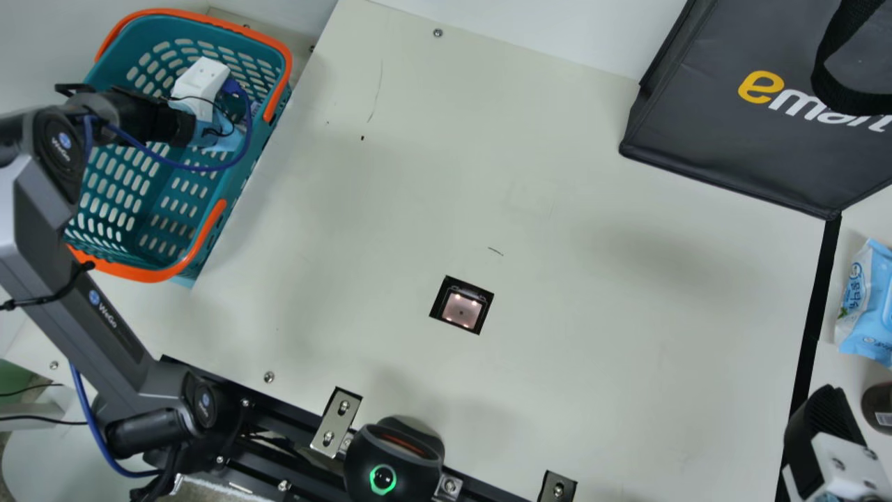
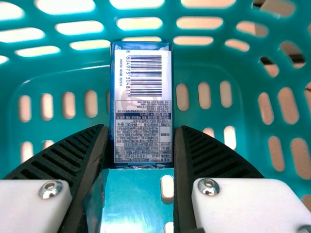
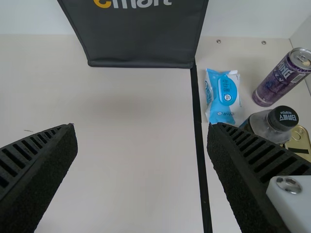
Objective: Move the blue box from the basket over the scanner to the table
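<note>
Your left gripper [image 1: 201, 87] is down inside the teal basket [image 1: 143, 157], and the left wrist view shows its ribbed fingers [image 2: 73, 150] partly drawn together, one along each long side of the blue box [image 2: 142, 73]. You have the box pinched between them at the end nearer the gripper; its other end juts out past the fingertips. Its label, with a barcode and fine print, faces your wrist camera, and the box is within the basket, close to the slotted wall.

Your left arm [image 1: 90, 300] rises from its base at the table's edge, bends at the elbow beside the basket and runs in over the orange-trimmed rim, so the gripper points down into it. A blue cable loops beside the wrist.

Your right gripper [image 1: 822, 425] is over the tabletop [image 1: 592, 362] near the black strip [image 1: 812, 328], and its fingers [image 3: 41, 165] are spread wide with nothing between them. In the right wrist view they point toward the dark bag [image 3: 141, 36] and the blue packet [image 3: 223, 94].

The scanner window [image 1: 461, 309] sits in the tabletop, between the basket and your right gripper, well apart from both
</note>
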### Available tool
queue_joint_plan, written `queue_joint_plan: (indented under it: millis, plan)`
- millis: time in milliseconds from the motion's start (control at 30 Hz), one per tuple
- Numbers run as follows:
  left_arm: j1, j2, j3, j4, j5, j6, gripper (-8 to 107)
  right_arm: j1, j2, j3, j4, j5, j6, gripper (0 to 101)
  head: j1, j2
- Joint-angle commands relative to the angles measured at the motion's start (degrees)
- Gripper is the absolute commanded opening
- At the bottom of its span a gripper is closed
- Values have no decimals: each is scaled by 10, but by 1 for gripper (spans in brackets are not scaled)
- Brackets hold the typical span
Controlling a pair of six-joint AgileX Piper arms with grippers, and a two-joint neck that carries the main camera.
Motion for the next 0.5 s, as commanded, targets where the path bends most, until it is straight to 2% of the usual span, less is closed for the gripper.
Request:
queue_joint_plan:
  millis: [0,233,467]
  plan:
    - [2,-16,10,-10,-4,-6,-8,0,0,0,0,0,0,95,-17,1]
    - [9,-62,48,-26,-31,-39,-8,0,0,0,0,0,0,95,-17,1]
    - [13,-98,87,-8,-70,-118,-8,0,0,0,0,0,0,95,-17,1]
